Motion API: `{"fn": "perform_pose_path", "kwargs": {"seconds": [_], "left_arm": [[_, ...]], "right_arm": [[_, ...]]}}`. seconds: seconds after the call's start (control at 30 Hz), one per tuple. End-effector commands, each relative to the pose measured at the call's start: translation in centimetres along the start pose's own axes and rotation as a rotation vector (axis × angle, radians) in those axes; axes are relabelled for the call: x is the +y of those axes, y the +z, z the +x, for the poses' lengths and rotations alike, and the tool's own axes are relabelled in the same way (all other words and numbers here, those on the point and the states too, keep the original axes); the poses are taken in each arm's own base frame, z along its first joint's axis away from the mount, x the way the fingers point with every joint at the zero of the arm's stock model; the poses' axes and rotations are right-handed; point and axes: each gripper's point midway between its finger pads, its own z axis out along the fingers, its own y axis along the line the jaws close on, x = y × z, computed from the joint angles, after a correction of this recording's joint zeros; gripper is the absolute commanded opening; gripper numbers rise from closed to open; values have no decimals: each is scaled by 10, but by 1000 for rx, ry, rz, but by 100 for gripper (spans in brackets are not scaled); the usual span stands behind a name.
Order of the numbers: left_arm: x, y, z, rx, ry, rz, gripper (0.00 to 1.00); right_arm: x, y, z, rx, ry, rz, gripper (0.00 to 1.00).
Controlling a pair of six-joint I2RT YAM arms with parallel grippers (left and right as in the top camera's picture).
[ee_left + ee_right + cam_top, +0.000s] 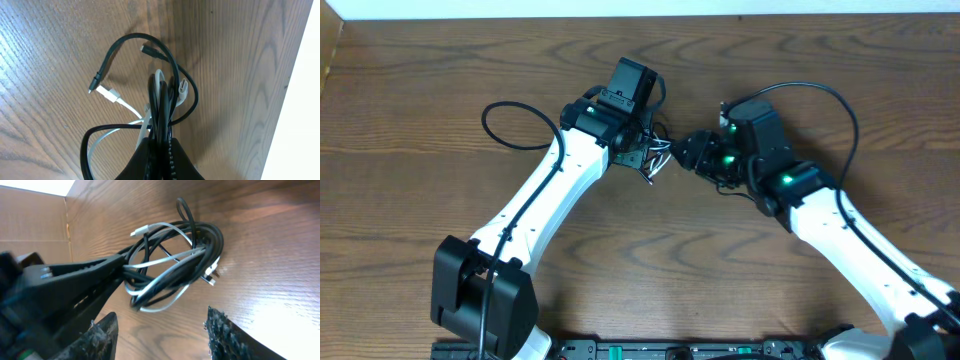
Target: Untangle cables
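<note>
The left gripper (161, 144) is clamped together on the cables (175, 270), a knotted bundle that spreads out just ahead of its tips over the wooden desk (240, 75). Within it, the black cable (125, 42) arcs ahead of the gripper and to its left, ending in a small plug. The white cable (127, 106) threads through that loop, and its plug lies just beside the black one.

The right gripper (161, 322) faces the bundle with its fingers apart and nothing between them. The left gripper's dark fingers reach in from its left and cross part of the tangle.

Thicker black arm wires (510, 125) loop behind each wrist. A brown board (30, 220) stands at the desk's edge.

From overhead, both grippers cover most of the bundle. How the strands cross inside the knot cannot be told.
</note>
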Motion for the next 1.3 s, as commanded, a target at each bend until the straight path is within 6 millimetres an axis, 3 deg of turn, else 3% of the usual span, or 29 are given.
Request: {"fn": "perform_pose_path", "kwargs": {"seconds": [0.0, 0.23, 0.37, 0.43, 0.73, 0.97, 1.07, 1.13, 1.27], "left_arm": [[1, -1, -6, -26, -39, -2, 8], [1, -1, -6, -26, -42, -3, 8], [1, -1, -6, -26, -42, -3, 7], [1, -1, -6, -26, -44, -3, 8], [1, -2, -5, -22, -45, -3, 7], [1, -2, -5, -23, -45, -4, 7], [1, -2, -5, -23, -46, -3, 7], [1, -2, -5, -23, -63, -3, 7], [1, -2, -6, -23, -122, -3, 7]], "right_arm": [[-5, 17, 2, 0, 43, 17, 51], [-7, 35, 3, 15, 49, 0, 40], [-12, 39, 9, 33, 53, 22, 20], [-19, 39, 11, 36, 59, 49, 15], [-42, 47, 14, 37, 76, 137, 9], [-23, 59, 22, 81, -40, 44, 10], [-2, 56, 27, 114, -197, -63, 23], [2, 51, 26, 108, -230, -71, 30], [8, 40, 24, 96, -281, -81, 36]]}}
